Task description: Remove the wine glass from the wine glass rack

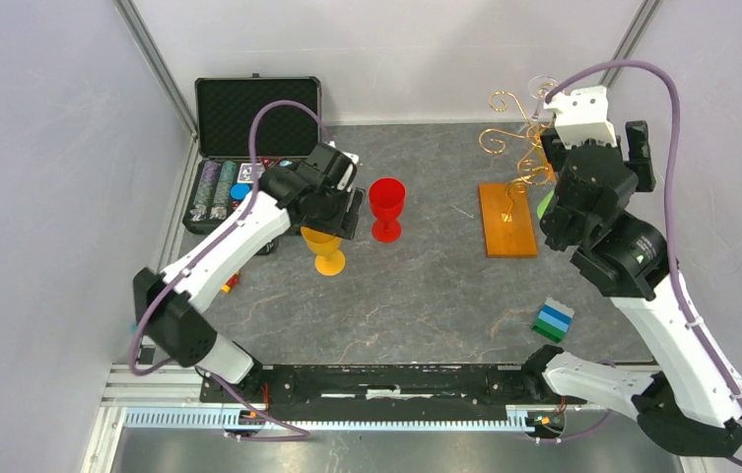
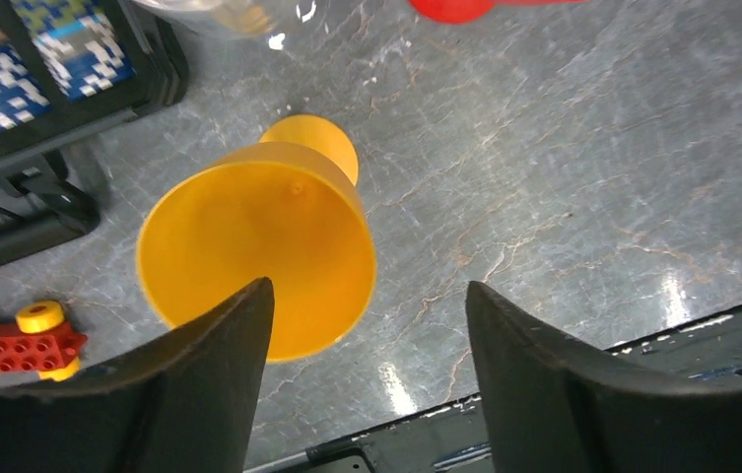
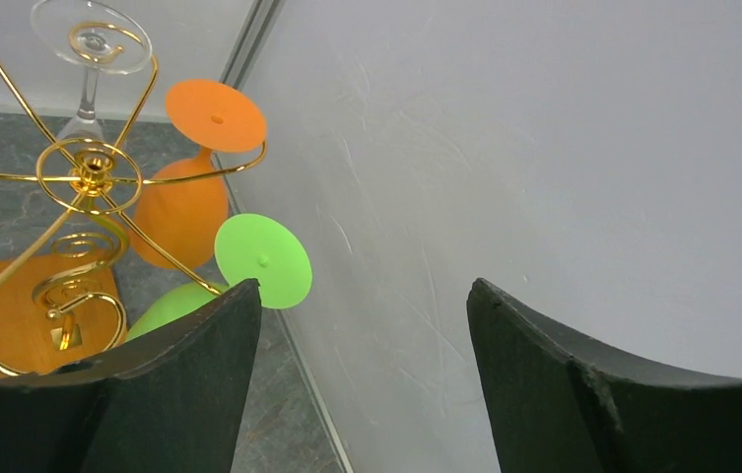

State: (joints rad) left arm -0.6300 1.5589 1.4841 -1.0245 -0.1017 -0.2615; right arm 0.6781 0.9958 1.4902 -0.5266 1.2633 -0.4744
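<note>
The wine glass rack, a gold wire tree (image 1: 505,138) on an orange-brown wooden base (image 1: 507,219), stands at the far right; its hub shows in the right wrist view (image 3: 91,172). A clear glass (image 3: 91,39), an orange glass (image 3: 184,212) and a green glass (image 3: 263,261) hang upside down on it. My right gripper (image 3: 362,291) is open and empty, just right of the green glass, facing the right wall. A yellow glass (image 1: 325,248) and a red glass (image 1: 386,207) stand on the table. My left gripper (image 2: 367,296) is open and empty above the yellow glass (image 2: 258,256).
An open black chip case (image 1: 248,128) sits at the far left, also in the left wrist view (image 2: 41,59). A blue-green brick stack (image 1: 552,320) lies near the right arm. A red toy brick (image 2: 22,345) lies by the left arm. Walls close in left and right.
</note>
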